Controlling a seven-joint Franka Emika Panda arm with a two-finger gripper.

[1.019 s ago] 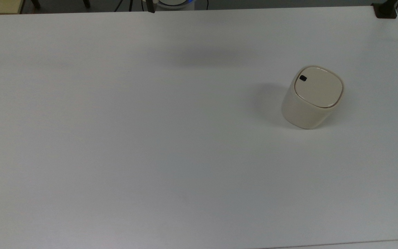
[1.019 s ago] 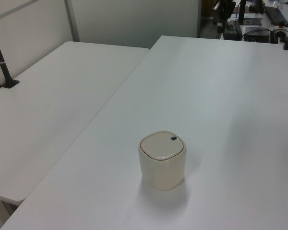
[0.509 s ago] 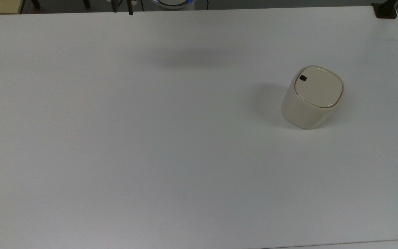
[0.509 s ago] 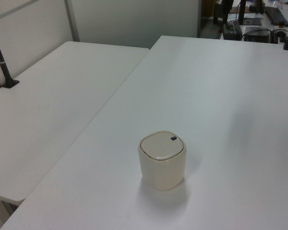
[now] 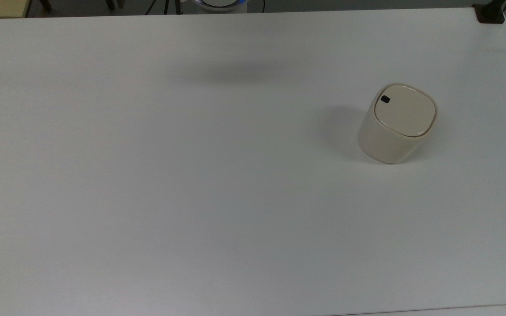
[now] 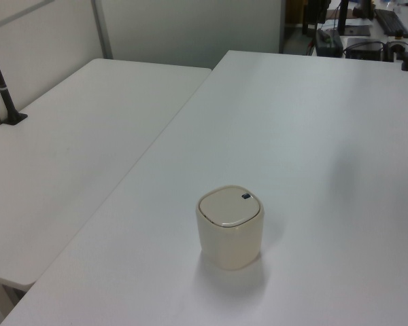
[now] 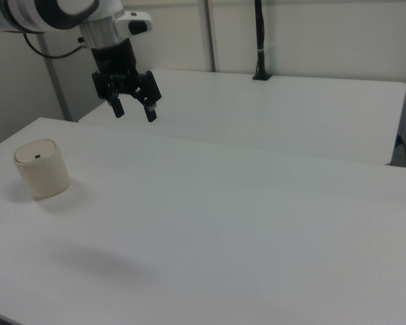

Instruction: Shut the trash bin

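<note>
Standing upright on the white bench point(image 5: 191, 197), toward the top view's right, the trash bin point(image 5: 397, 123) has its flat lid point(image 5: 405, 110) already lying level with the rim, so closing looks done. It seems a light, stiff, smooth plastic thing that could slide or tip; I would press down on the lid middle, away from the black button point(image 5: 385, 99). Farther back in the right view, the pincer point(image 7: 132, 108) hangs high, fingers spread, holding nothing.
</note>
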